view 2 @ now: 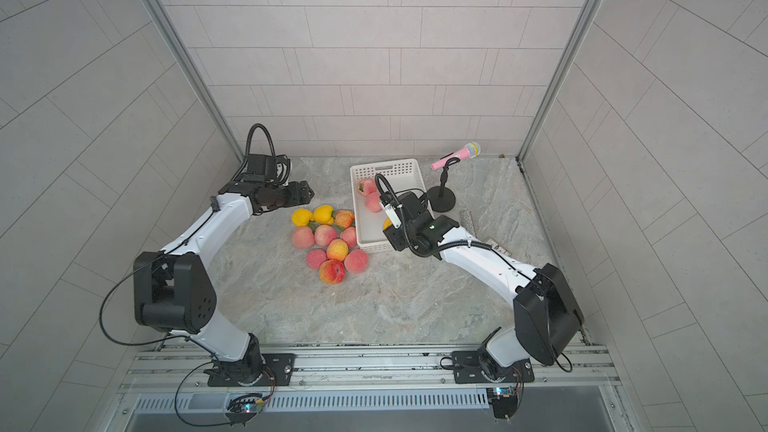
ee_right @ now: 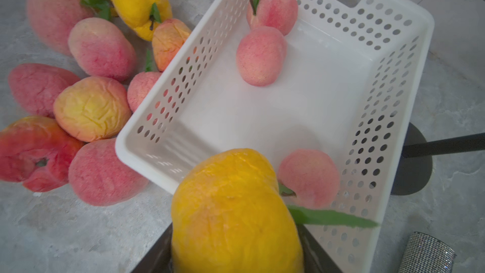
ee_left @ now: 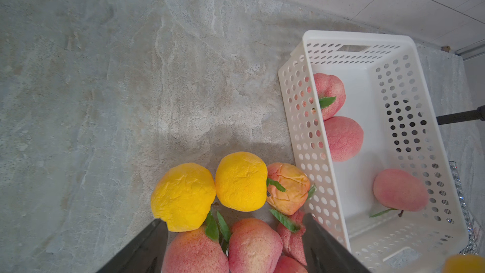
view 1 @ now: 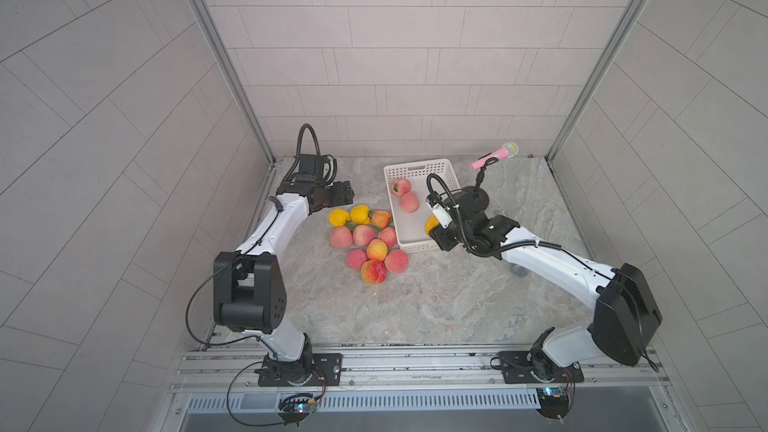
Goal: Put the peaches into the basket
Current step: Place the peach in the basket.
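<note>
Currently in right jaws: yellow peach [ee_right: 233,214] with a green leaf, clamped from both sides, hanging over the near end of the basket [view 1: 419,169].
Basket: white, perforated walls, slot handle at the far end; stands on the grey marbled surface [view 1: 415,305], mid-rear.
Basket contents: leafed pink peach [view 1: 401,187] touching a plain pink peach [view 1: 409,202] at the far end by the left wall; third pink peach [ee_right: 309,177] at the near end by the right wall.
Loose pile [view 1: 363,235]: ten peaches touching one another on the surface, just left of the basket; two yellow at the far edge, the rest pink or orange-blushed, a red-orange one nearest the front.
Left jaws: spread apart, gripping nothing, above the pile's far edge.
Other items: pink microphone [view 1: 494,155] on a black stand, just right of the basket; silver glittery object [view 2: 468,221] near the stand, kind not discernible.
</note>
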{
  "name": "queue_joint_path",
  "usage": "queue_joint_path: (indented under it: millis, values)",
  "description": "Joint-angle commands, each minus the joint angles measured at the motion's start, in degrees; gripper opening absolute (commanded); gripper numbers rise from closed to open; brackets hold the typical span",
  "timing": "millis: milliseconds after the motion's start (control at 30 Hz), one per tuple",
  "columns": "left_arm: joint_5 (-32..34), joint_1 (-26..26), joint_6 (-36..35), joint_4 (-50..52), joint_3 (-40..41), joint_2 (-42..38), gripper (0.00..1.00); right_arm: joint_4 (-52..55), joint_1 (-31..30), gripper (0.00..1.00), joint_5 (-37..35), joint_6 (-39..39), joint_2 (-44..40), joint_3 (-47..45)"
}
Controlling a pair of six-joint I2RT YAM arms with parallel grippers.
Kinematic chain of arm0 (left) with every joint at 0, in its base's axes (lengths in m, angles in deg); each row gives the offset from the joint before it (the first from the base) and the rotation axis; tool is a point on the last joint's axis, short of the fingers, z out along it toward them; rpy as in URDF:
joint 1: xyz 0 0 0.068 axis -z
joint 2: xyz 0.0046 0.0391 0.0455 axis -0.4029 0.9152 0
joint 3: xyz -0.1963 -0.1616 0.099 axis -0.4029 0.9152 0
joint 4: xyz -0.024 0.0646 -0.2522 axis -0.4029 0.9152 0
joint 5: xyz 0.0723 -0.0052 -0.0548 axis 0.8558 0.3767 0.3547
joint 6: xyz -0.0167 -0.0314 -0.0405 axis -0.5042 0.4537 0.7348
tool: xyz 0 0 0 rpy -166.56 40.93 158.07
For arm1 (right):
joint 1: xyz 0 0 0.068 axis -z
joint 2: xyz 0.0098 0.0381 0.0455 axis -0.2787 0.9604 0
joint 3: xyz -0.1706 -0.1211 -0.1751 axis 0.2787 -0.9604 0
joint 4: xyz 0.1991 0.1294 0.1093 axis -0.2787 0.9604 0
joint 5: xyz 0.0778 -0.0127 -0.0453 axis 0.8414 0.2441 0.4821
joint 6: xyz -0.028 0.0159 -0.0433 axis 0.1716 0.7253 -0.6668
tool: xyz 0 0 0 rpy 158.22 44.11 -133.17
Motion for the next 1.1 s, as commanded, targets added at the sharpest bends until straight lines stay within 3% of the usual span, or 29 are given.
queue_joint_path:
  millis: [0,633,1067]
  values:
    - [-0.67,0.03,0.08,-0.19,-1.31,0.57,0.86,-2.44,0.67,0.60,-2.20,2.38,3.32,2.82]
    - [-1.68,0.06,0.56,-0.33,-1.57,1.04,0.87,-0.62,2.22,0.61,-4.04,3.17,19.49,10.43]
    - [-1.53,-0.04,0.59,-0.37,-1.57,1.10,0.86,1.13,2.43,0.63,-4.32,3.69,23.61,11.56]
